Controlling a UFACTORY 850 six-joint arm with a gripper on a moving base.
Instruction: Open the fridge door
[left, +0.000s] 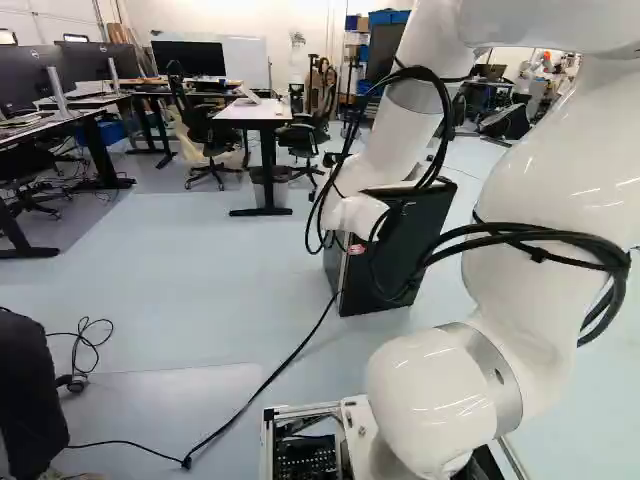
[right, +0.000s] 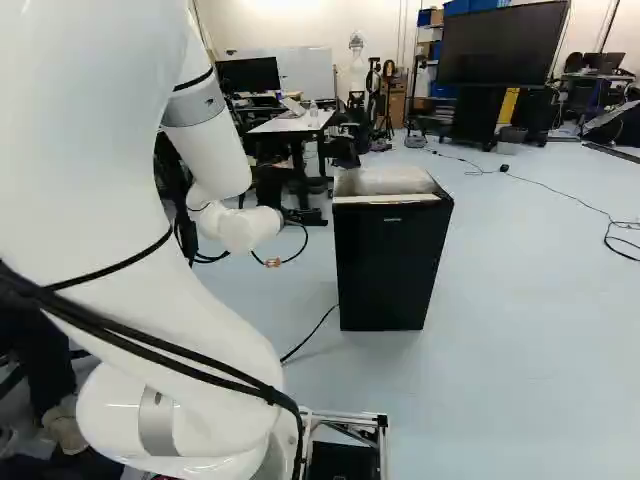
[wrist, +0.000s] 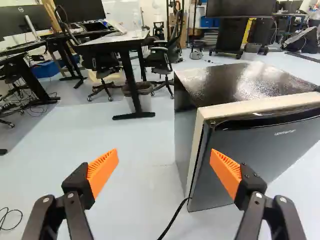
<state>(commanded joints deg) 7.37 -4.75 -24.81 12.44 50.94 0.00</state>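
- We see our gripper (right: 272, 262) at the end of the bent white arm (left: 520, 320), and its two fingers stand wide apart, with nothing clamped between them.
- In the wrist view, one orange pad (wrist: 226, 172) appears in front of the fridge door (wrist: 280, 150), near the upright side edge of this door; the other pad (wrist: 102, 172) appears against the floor (wrist: 135, 175). We cannot tell how near the first pad is to the door.
- The small dark fridge (right: 385, 180) stands upright on the floor, ahead of us: just right of the middle of the right base view, and partly behind the arm in the left base view.
- The door looks closed to us. A pale strip (wrist: 250, 108) follows its top edge and goes down its side edge.
- Close under the top edge of the door, we find the dark, curved handle strip (wrist: 265, 121).
- A black power cable (wrist: 175, 214) lies on the floor and reaches the fridge near the bottom corner of the door.
- Farther away, beyond the fridge, we see a white desk (right: 300, 122) with an office chair (left: 205, 130) beside it, and a large screen (right: 503, 45) on a stand.
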